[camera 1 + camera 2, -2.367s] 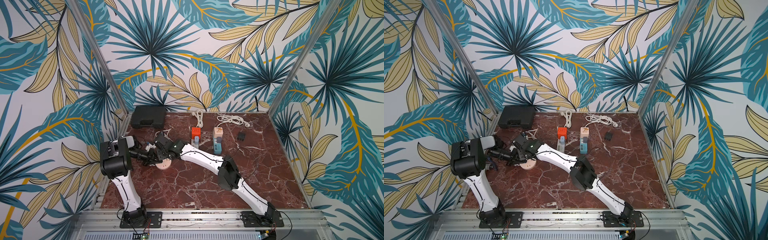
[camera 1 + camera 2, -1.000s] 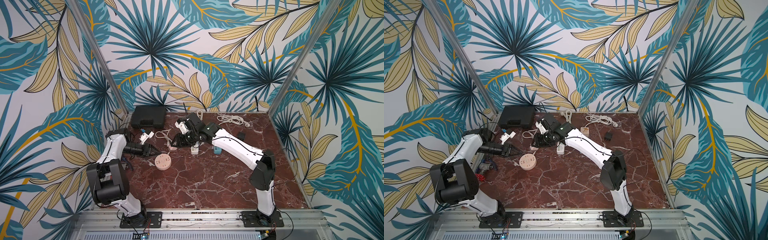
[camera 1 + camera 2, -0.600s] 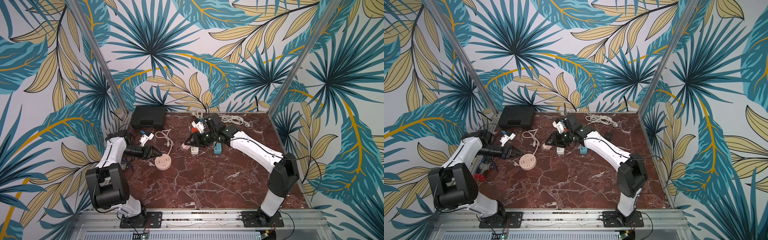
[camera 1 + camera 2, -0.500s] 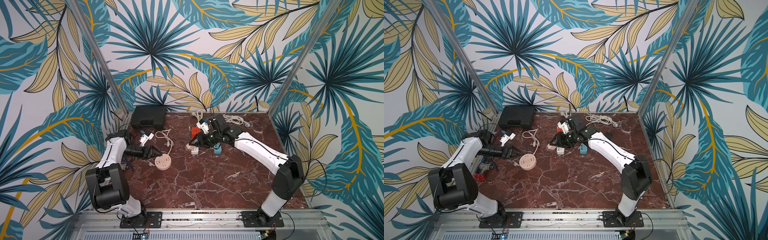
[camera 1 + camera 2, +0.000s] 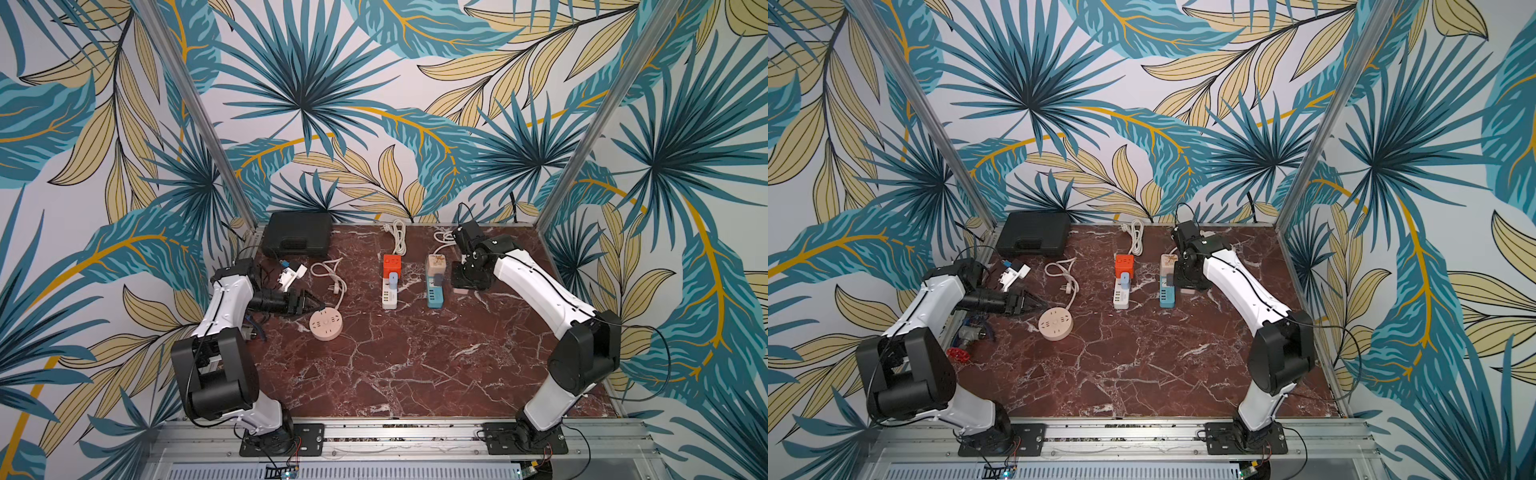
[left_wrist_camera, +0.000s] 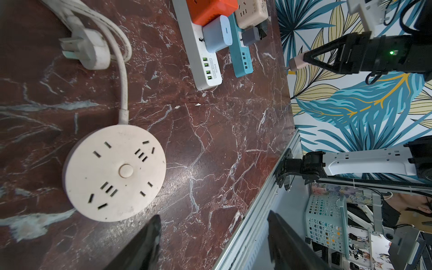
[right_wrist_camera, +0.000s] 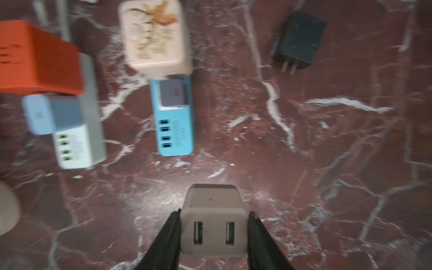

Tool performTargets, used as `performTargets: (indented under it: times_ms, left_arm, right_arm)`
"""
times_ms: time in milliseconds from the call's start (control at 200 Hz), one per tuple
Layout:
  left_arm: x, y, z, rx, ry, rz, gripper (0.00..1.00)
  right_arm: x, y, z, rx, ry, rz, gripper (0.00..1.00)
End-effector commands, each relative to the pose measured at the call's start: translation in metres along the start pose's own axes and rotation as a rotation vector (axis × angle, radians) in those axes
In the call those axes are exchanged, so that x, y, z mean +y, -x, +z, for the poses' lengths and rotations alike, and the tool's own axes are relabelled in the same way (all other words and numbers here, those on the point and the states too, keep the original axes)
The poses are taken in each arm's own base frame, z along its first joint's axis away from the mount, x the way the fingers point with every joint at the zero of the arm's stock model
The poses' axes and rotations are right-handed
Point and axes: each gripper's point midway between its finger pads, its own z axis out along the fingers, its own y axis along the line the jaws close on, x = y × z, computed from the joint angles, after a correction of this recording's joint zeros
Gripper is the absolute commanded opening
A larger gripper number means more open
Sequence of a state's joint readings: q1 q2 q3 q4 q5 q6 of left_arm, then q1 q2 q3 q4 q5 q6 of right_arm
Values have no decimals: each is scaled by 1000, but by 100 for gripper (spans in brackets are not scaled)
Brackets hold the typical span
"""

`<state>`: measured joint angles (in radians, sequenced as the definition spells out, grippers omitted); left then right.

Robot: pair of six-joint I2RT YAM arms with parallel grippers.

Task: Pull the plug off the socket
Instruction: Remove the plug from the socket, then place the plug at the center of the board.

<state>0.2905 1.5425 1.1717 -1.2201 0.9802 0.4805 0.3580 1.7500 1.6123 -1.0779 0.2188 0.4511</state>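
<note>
Pinkish-beige plastic is filling the space between my jaws: my right gripper [image 7: 214, 213] is clamping the plug [image 7: 214, 224] by its two flat sides, with the USB ports facing my wrist camera. I am gripping the sides because they give the pads parallel faces to press on. Its far end is hanging over the bare marble table [image 7: 327, 163]; it is not touching.

Reading the table from above as a clock, with the back wall at twelve, I am holding the plug at about one o'clock, just at the three o'clock side of the blue strip [image 7: 174, 131]. The round socket [image 6: 115, 173] is lying well apart at nine o'clock, and every slot on it is showing empty, so I am judging the pull as done and only the setting-down as remaining.

My left gripper [image 6: 214, 216] is hovering beside that socket with its jaws spread wide and nothing between them. With nothing left to pull against, I am judging that the base no longer needs bracing.
</note>
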Motion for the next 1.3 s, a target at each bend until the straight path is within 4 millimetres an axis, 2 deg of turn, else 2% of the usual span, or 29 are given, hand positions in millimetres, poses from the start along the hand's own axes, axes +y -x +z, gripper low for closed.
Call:
performTargets:
  times_ms: [0, 145, 290, 416, 541, 831, 947, 1222, 1292]
  left_arm:
    - [-2, -4, -1, -11, 3, 7, 74]
    - [-1, -4, -1, -13, 7, 7, 75]
    - [0, -4, 0, -11, 10, 2, 75]
    - [0, -3, -1, -14, 14, 4, 75]
    - [1, -4, 0, -13, 14, 2, 75]
    - [1, -4, 0, -11, 12, -1, 75]
    - [1, -4, 0, -11, 12, -2, 75]
    - [2, -3, 0, -11, 13, 0, 75]
    - [2, -3, 0, -11, 13, 0, 75]
  right_arm:
    - [-47, 1, 8, 41, -258, -26, 0]
    - [-71, 15, 19, 57, -409, 15, 0]
    - [-45, 30, 39, 37, -305, 74, 0]
    - [-49, 43, 57, 54, -394, 72, 0]
    - [-67, 55, 67, 78, -482, 90, 0]
    - [-102, 72, 78, 69, -517, 133, 0]
    - [-114, 73, 83, 73, -507, 147, 0]
    - [-163, 70, 93, 106, -542, 168, 0]
    - [-170, 68, 97, 116, -531, 176, 0]
